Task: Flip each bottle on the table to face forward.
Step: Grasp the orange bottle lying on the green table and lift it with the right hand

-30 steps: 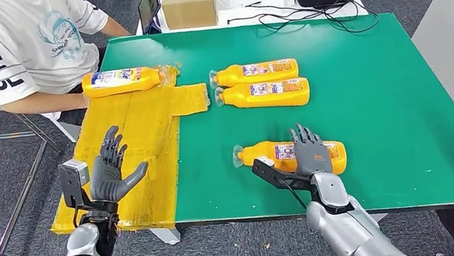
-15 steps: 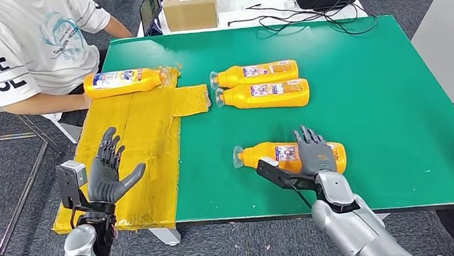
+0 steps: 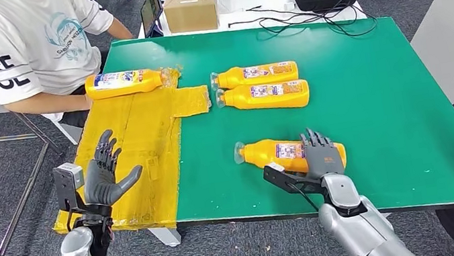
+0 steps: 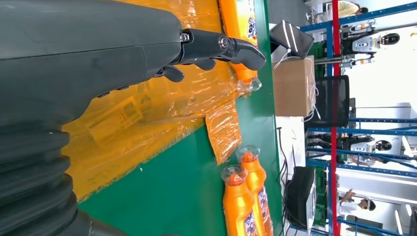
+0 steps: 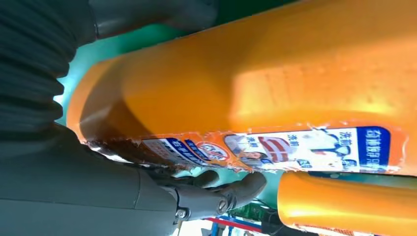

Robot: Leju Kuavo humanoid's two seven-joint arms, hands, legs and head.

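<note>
Four orange bottles lay on the green table (image 3: pixel 366 80). Head view: the right hand (image 3: pixel 322 158) was over the nearest bottle (image 3: pixel 282 152) at 5 o'clock; the left hand (image 3: pixel 103 173) hovered spread wide over yellow sheeting (image 3: pixel 138 141) at 8 o'clock. Right wrist view: fingers (image 5: pixel 231 189) nearly straight beside that bottle's label.

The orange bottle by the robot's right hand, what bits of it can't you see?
- Nearest bottle, head view: its base end is covered by the right hand, so whether the hand grips it is unclear.
- Same bottle, right wrist view: cut off by the picture edges; cap out of frame.
- Its label: some print too small to read.
</note>
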